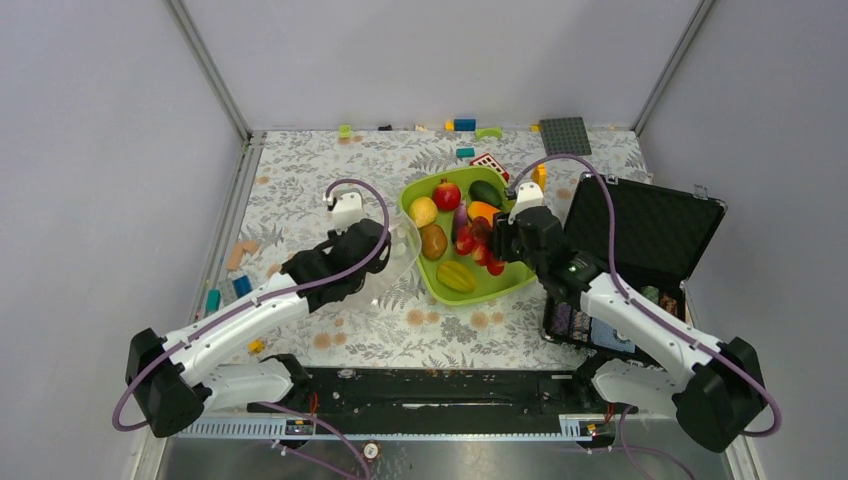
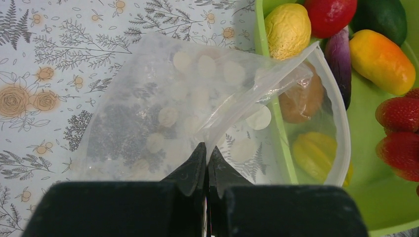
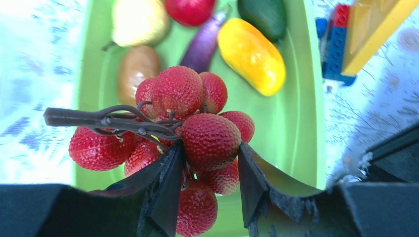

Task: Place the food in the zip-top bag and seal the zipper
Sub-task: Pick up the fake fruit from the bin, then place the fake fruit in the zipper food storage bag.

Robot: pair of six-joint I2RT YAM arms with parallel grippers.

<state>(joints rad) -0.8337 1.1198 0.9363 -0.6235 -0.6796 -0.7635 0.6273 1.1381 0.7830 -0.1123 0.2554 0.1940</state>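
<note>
– Zip-top bag (image 2: 148, 113) first: where's it at, and what's in the containers?

– It's just left of the lime-green tray (image 1: 508, 283), over the flowery counter (image 1: 300, 180), with its mouth lapping over the tray's rim. The left tool (image 2: 206, 157) has its fingers together, pinching the bag's edge. The tray holds the food (image 2: 289, 29): red apple (image 1: 446, 194), lemon (image 1: 423, 211), eggplant (image 1: 460, 218), kiwi (image 1: 433, 241), starfruit (image 1: 456, 276), an orange fruit (image 1: 482, 211), a dark green one (image 1: 486, 192), plus the red grape bunch (image 3: 180, 91). The right tool (image 3: 210, 148) is clamped on one berry of that bunch, over the tray.

– Anything only one camera catches?

– The left wrist view shows the kiwi and starfruit through the bag's dotted film. The right wrist view shows the bunch's dark stem (image 3: 104, 118). Only the top view has more than a bit of the open black case (image 1: 645, 225) on the right, with small stuff in its base I can't make out, and building blocks (image 1: 464, 125) along the far edge.
</note>
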